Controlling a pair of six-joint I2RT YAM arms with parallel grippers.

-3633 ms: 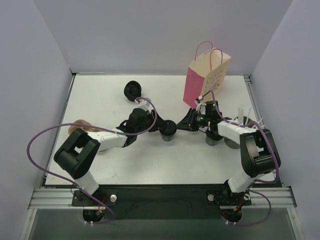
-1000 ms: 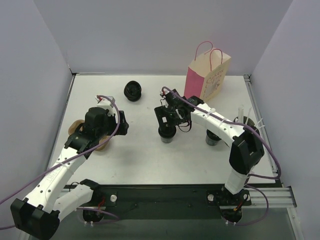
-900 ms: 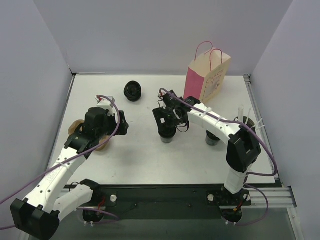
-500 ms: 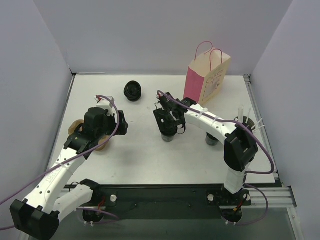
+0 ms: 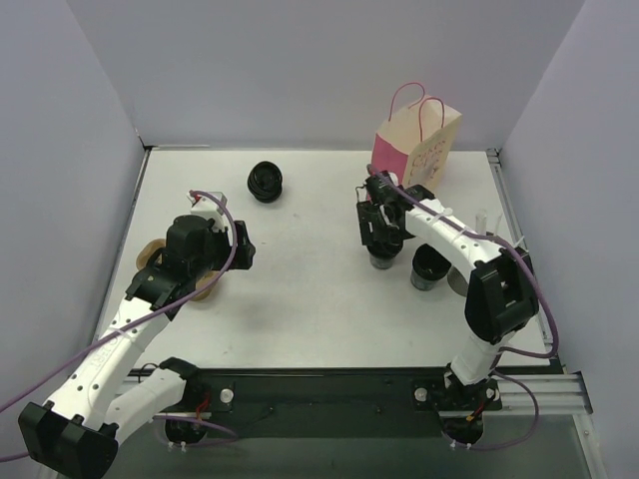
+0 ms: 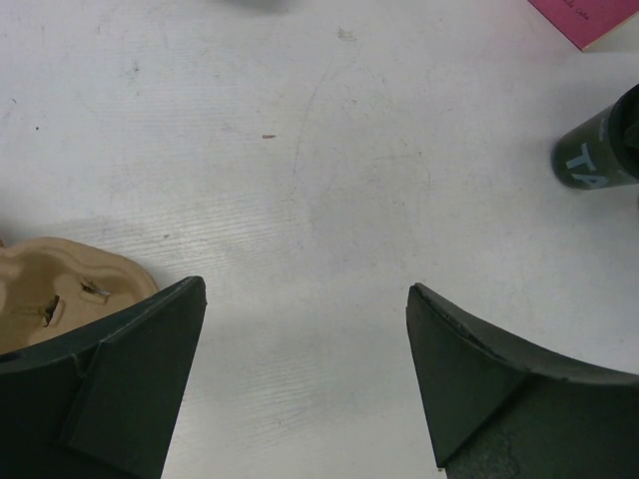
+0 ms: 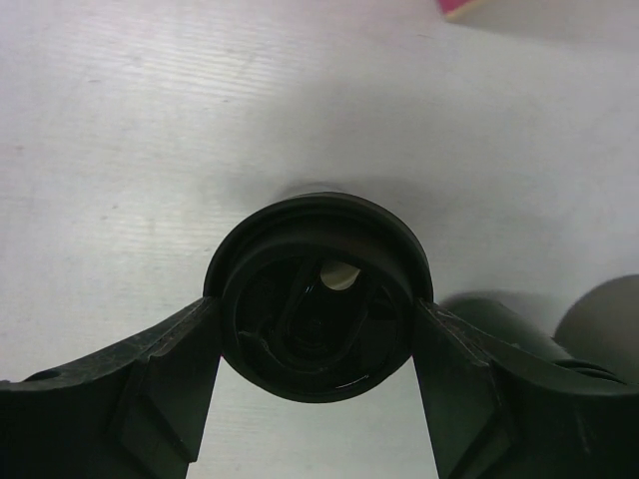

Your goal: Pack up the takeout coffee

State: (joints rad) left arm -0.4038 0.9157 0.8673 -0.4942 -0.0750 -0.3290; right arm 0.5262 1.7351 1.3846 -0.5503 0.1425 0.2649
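White bench (image 5: 300, 299): barely begun, gripping coffee cup (image 7: 318, 299) in right fingers (image 7: 150, 389), short of pink bag (image 5: 419, 140); holding left fingers (image 6: 120, 389) wide, empty.

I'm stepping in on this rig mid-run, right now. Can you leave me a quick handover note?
Left pincer: open, empty, over the table.
Right pincer: shut on one takeout coffee cup, just in front of the pink paper bag. I can't tell if the cup is off the table.
Second cup: standing on the table to the right of the gripped one.
Done: one cup gripped.
Left: neither of these cups is bagged; both must go into the bag.
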